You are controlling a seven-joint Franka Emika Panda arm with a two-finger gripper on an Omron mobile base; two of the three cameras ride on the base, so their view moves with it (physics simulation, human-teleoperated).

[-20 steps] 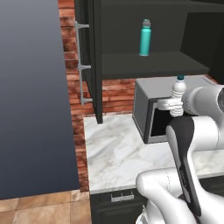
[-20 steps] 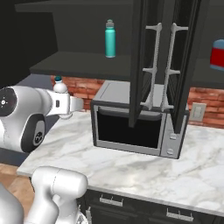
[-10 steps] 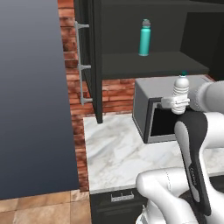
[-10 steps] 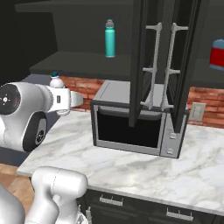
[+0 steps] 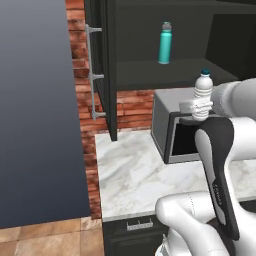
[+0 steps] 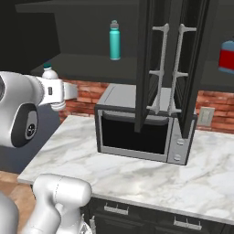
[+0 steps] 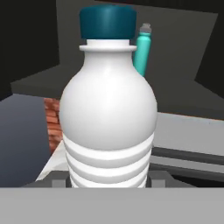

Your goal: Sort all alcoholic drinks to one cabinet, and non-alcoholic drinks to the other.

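My gripper is shut on the small ribbed water bottle, holding its lower body so it stands upright. The bottle looks white here with a dark teal cap, and it hangs in the air to the left of the microwave, a little below shelf height. The tall teal bottle stands on the shelf of the open left black cabinet. Beyond the held bottle the teal bottle shows up and to the right. A blue red-labelled bottle sits in the right cabinet.
Two open black cabinet doors with silver bar handles hang over the microwave. The left cabinet's door stands open by the brick wall. A marble counter lies below, with a tall grey panel to its left.
The gripper has lifted the water bottle upward, closer to the level of the left cabinet's shelf. Nothing else has moved.
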